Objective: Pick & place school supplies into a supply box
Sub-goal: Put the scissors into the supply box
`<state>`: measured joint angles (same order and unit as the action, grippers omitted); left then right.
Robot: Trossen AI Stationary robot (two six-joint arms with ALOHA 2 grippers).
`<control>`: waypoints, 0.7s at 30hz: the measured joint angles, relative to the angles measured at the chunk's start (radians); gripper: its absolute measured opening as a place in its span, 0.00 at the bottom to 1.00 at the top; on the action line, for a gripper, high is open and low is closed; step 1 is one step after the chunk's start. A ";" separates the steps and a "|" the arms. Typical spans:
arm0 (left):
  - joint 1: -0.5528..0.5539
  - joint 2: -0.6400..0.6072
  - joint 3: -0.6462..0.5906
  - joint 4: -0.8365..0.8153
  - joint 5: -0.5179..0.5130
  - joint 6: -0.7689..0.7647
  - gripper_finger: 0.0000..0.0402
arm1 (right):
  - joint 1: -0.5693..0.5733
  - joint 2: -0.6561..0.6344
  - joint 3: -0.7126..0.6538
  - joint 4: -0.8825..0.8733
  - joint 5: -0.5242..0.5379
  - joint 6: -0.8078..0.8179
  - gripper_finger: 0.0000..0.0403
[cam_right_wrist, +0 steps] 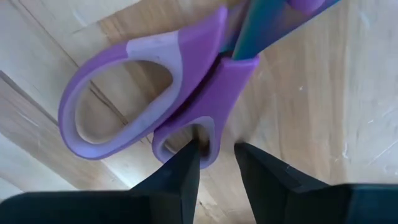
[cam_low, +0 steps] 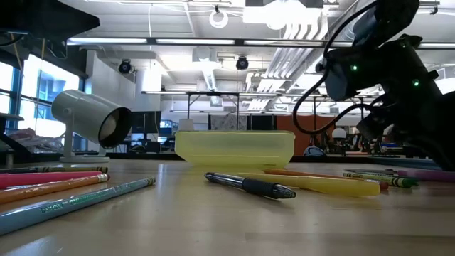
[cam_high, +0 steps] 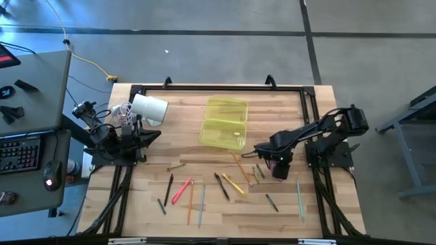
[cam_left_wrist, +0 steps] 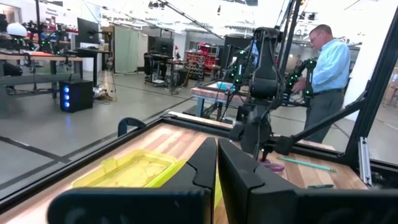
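Observation:
Purple-handled scissors (cam_right_wrist: 186, 81) lie flat on the wooden table (cam_high: 204, 160), also seen in the left wrist view as the scissors (cam_left_wrist: 272, 166). My right gripper (cam_right_wrist: 217, 155) points steeply down over their handles, open, and hides them in the high view, where the gripper (cam_high: 279, 170) stands right of centre. Pens and pencils lie scattered along the table's near half: a pink pencil (cam_high: 181, 191), a dark pen (cam_high: 222, 185), a green pencil (cam_high: 300, 197). The yellow-green supply box (cam_high: 223, 134) rests open behind them. My left gripper (cam_high: 155, 134) waits at the left edge, shut and holding nothing. My right gripper comes from above at the scissors' smaller handle loop (cam_right_wrist: 208, 140). One fingertip (cam_right_wrist: 186, 163) shows over the loop's hole, and the other stands outside the loop. I cannot tell whether either finger touches it.
A white cylinder (cam_high: 148, 109) with cables stands at the far left, beside my left arm. A black frame rail (cam_high: 218, 87) runs along the table's far edge. A person in a light blue shirt (cam_left_wrist: 329, 68) stands in the room beyond the table.

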<state>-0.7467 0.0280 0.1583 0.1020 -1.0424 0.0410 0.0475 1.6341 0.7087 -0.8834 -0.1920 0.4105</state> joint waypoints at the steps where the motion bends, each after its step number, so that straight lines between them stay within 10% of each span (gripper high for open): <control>1: 0.000 0.000 0.000 0.000 0.000 0.000 0.13 | -0.002 0.000 0.000 0.001 0.003 0.000 0.27; 9: 0.000 0.000 0.000 0.003 0.001 0.000 0.13 | -0.006 -0.053 0.001 0.014 0.004 0.041 0.27; 21: 0.000 0.000 0.000 0.000 0.005 0.002 0.13 | -0.006 -0.071 0.012 0.111 0.273 -0.056 0.27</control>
<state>-0.7464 0.0280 0.1581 0.1024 -1.0378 0.0433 0.0414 1.5627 0.7207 -0.7721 0.0807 0.3546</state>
